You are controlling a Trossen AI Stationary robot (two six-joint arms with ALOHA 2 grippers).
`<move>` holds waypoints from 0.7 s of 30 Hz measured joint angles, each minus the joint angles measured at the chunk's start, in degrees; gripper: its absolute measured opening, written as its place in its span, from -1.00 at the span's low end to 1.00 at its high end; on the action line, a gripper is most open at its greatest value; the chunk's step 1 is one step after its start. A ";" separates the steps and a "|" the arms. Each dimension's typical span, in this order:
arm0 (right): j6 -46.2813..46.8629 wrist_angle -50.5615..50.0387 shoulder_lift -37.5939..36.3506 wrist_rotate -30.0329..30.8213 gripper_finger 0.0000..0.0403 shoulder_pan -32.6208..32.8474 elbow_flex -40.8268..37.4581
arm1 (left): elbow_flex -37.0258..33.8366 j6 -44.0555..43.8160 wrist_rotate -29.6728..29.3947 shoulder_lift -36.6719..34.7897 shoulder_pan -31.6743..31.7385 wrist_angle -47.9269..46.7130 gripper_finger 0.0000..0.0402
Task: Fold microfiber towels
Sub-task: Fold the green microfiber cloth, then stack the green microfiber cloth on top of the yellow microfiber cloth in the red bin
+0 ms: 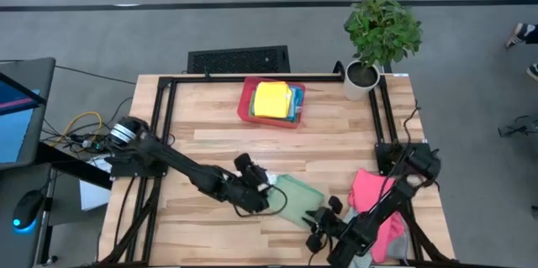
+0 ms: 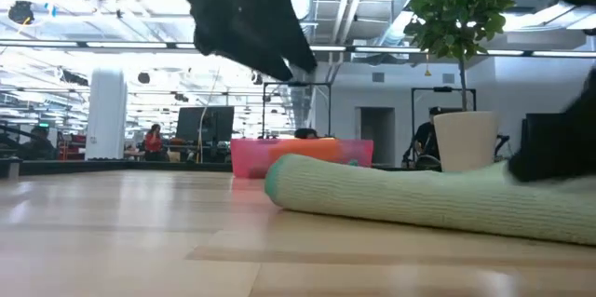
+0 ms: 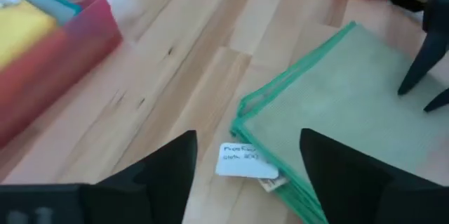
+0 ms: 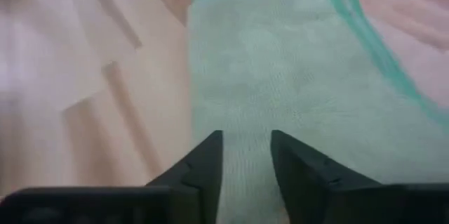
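Note:
A green microfiber towel lies folded in several layers on the table's near middle; it also shows in the low view. A white label sticks out at its corner. My left gripper is open and hangs above that corner, raised off the table. My right gripper is at the towel's near right end, its fingers a small gap apart. A pink towel lies crumpled at the near right. My right gripper's two fingertips stand down on the green towel's top face near its near right end, slanting down from the table's near right. The towel lies flat on the table between them. They pinch no cloth.
A red tray at the far middle holds a folded yellow towel and blue ones under it. A potted plant stands at the far right corner. A black frame borders the table. Bare wood shows at the near left.

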 joint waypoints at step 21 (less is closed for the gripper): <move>42.91 -24.95 -17.90 -17.85 0.15 6.95 -0.60 | -5.31 -21.17 21.94 -9.48 7.49 -6.67 0.46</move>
